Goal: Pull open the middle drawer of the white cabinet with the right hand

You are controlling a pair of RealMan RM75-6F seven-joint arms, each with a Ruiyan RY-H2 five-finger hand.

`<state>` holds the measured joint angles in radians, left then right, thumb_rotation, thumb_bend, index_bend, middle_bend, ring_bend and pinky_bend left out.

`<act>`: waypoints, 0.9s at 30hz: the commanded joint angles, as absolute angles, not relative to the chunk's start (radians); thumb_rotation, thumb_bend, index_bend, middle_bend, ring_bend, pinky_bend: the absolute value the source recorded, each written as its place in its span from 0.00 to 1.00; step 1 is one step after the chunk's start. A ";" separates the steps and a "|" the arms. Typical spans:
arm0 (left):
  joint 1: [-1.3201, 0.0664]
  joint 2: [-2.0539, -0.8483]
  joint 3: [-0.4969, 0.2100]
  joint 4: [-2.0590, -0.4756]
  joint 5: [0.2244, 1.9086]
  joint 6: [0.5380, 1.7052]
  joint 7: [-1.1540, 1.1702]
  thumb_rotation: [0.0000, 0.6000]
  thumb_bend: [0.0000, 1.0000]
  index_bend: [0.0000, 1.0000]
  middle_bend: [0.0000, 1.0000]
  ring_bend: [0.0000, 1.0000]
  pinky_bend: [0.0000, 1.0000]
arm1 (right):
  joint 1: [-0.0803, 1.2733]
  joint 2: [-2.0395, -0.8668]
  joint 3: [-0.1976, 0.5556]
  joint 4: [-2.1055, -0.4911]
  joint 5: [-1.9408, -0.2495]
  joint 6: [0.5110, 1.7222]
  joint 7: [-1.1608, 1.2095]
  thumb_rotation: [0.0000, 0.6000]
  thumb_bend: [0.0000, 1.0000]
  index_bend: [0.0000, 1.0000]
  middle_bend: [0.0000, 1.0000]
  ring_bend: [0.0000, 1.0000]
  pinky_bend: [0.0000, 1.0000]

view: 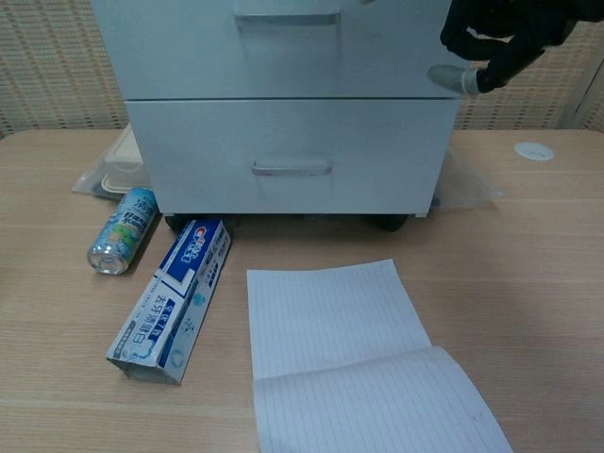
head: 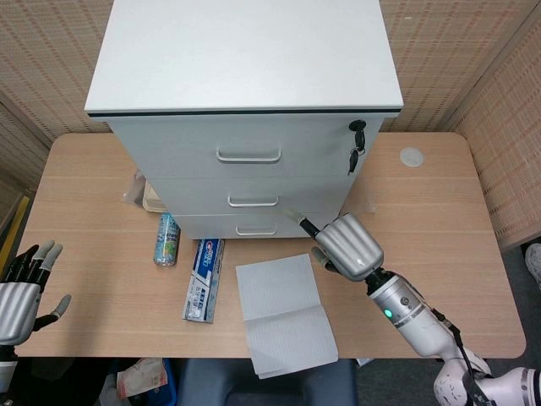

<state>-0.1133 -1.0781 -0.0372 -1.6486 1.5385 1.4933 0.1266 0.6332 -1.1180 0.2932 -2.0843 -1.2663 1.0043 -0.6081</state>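
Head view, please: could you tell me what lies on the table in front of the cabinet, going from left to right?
Left robot hand → drink can → toothpaste box → open lined notebook → right robot hand, near the cabinet's lower right corner.

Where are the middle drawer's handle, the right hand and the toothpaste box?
middle drawer handle (head: 253, 201): head view, centre of the bar.
right hand (head: 348, 245): head view, back of the hand.
toothpaste box (view: 174, 300): chest view, middle of its top face.
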 commanded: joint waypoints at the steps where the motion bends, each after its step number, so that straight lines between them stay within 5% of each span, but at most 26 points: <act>1: -0.113 -1.078 -0.037 -1.647 1.538 1.492 0.126 1.00 0.29 0.00 0.00 0.03 0.11 | 0.688 -1.143 0.315 -2.085 -1.193 0.987 -0.657 1.00 0.39 0.09 0.85 0.92 0.90; 27: -0.111 -1.085 -0.034 -1.637 1.532 1.490 0.124 1.00 0.29 0.00 0.00 0.03 0.11 | 0.863 -1.204 0.288 -2.039 -0.957 1.037 -0.759 1.00 0.39 0.10 0.85 0.92 0.90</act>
<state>-0.1108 -1.0852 -0.0336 -1.6374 1.5325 1.4900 0.1235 0.8578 -1.2038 0.2913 -2.0406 -0.9639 1.0367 -0.7549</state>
